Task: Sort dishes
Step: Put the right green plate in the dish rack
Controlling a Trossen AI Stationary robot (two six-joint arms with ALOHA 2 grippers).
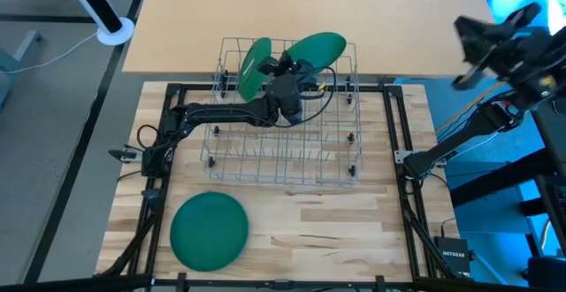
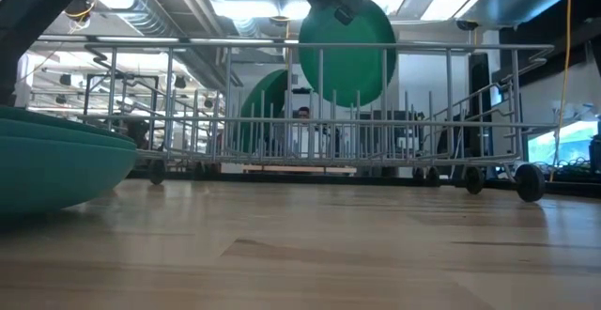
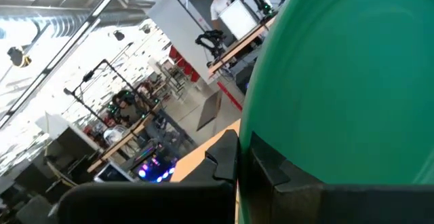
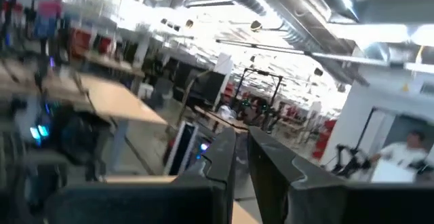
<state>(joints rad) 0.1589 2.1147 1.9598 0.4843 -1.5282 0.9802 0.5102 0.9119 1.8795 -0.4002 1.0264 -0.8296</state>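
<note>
While the left arm is reaching across the wire rack (image 1: 283,137) from the table's left side, its left gripper (image 1: 296,69) is pinching the rim of a green plate (image 1: 317,49) and holding it tilted above the rack's far end, the two fingers pressed tight against the plate's edge, as the left wrist view is showing with the held plate (image 3: 346,81) filling the right part of that picture. In the low view the same plate (image 2: 347,47) is hanging high over the rack's top rail, its lower part dipping behind the wires. A second green plate (image 1: 255,66) is standing on edge in the far-left part of the rack, just beside the gripper and leaning slightly. Near the front-left corner of the wooden table (image 1: 354,230), a stack of green plates (image 1: 209,230) is lying flat, well apart from the rack. The right gripper (image 1: 473,49) is moving, raised off the table's right side, its fingers (image 4: 227,159) sitting nearly together with only a narrow gap and nothing between them. A person in a white top (image 3: 218,5) is standing far off in the room.
</note>
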